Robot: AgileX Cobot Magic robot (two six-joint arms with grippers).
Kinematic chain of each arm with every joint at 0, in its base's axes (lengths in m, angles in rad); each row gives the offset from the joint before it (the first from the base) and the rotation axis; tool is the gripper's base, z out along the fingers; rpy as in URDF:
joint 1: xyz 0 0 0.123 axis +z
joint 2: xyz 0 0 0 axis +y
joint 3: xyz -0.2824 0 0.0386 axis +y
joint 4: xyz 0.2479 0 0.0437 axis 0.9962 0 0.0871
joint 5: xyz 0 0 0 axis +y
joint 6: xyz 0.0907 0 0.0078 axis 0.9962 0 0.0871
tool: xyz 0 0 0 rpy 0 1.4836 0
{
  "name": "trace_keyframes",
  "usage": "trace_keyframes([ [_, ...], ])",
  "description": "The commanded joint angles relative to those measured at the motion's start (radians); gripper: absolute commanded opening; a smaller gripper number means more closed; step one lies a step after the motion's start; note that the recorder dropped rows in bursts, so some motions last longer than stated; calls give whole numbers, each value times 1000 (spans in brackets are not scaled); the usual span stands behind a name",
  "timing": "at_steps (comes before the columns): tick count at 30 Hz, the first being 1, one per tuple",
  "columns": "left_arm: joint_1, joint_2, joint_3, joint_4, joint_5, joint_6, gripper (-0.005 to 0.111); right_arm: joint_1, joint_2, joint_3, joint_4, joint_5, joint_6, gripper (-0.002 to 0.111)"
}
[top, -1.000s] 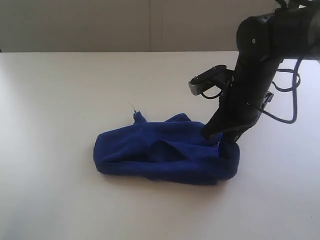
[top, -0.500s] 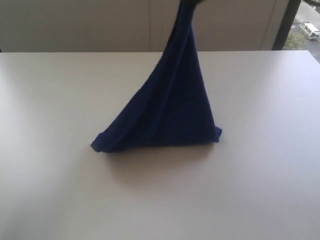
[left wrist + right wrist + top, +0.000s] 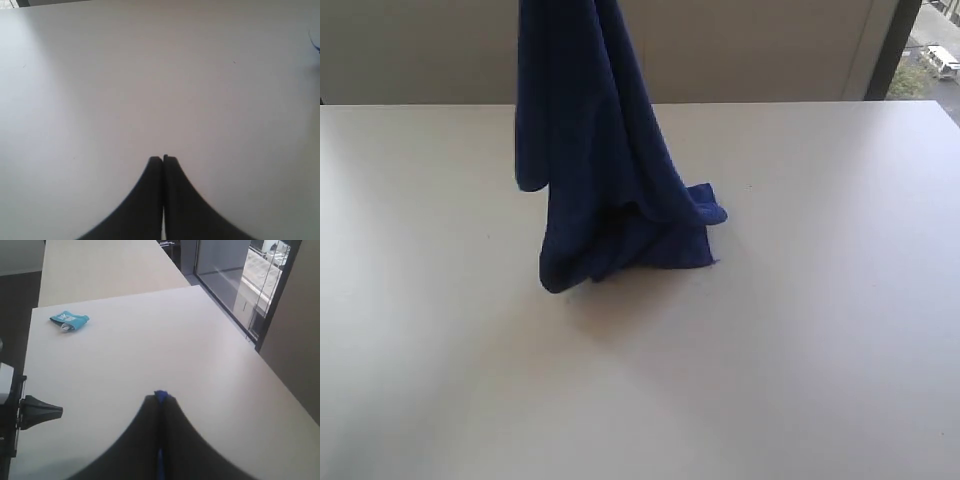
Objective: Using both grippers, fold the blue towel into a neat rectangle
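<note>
The blue towel [image 3: 590, 150] hangs as a twisted column from a hold above the exterior view, with its lower end heaped on the white surface [image 3: 820, 330]. This step likely goes best if the lift clears the heap so the cloth drapes free and a second corner shows. The right claw [image 3: 160, 399], high and angled down at the surface, is clenched on a sliver of blue hem. The left claw [image 3: 163, 160] hovers over bare surface, clenched on nothing.

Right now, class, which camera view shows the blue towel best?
The exterior view: the blue towel hangs from above the frame, its lower end bunched on the table. The right wrist view shows only a blue sliver pinched in the right tool. The left wrist view shows none clearly.
</note>
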Motion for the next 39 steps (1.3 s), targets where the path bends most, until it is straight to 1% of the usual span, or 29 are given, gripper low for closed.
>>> trace_keyframes([
  [1, 2, -4, 4, 1, -2, 0, 0, -4, -27, -66, -159, 0, 102, 0],
  [2, 2, -4, 4, 1, -2, 0, 0, -4, -36, -66, -222, 0, 149, 0],
  [3, 2, -4, 4, 1, -2, 0, 0, -4, -43, -66, -410, 0, 253, 0],
  [4, 2, -4, 4, 1, -2, 0, 0, -4, -45, -66, -509, 0, 312, 0],
  [5, 2, -4, 4, 1, -2, 0, 0, -4, -45, -61, -663, 0, 389, 0],
  [7, 2, -4, 4, 1, -2, 0, 0, -4, -43, -22, -778, 0, 426, 0],
  [12, 2, -4, 4, 1, -2, 0, 0, -4, -39, 97, -809, 0, 434, 0],
  [19, 2, -4, 4, 1, -2, 0, 0, -4, -33, 283, -1022, 0, 563, 0],
  [20, 2, -4, 4, 1, -2, 0, 0, -4, -31, 336, -1036, 0, 581, 0],
  [26, 2, -4, 4, 1, -2, 0, 0, -4, -26, 496, -1041, 0, 627, 0],
  [33, 2, -4, 4, 1, -2, 0, 0, -4, -15, 680, -1083, -123, 704, 0],
  [36, 2, -4, 4, 1, -2, 0, 0, -4, -9, 748, -1133, -202, 785, 0],
  [39, 2, -4, 4, 1, -2, 0, 0, -6, -2, 799, -1149, -246, 816, 2],
])
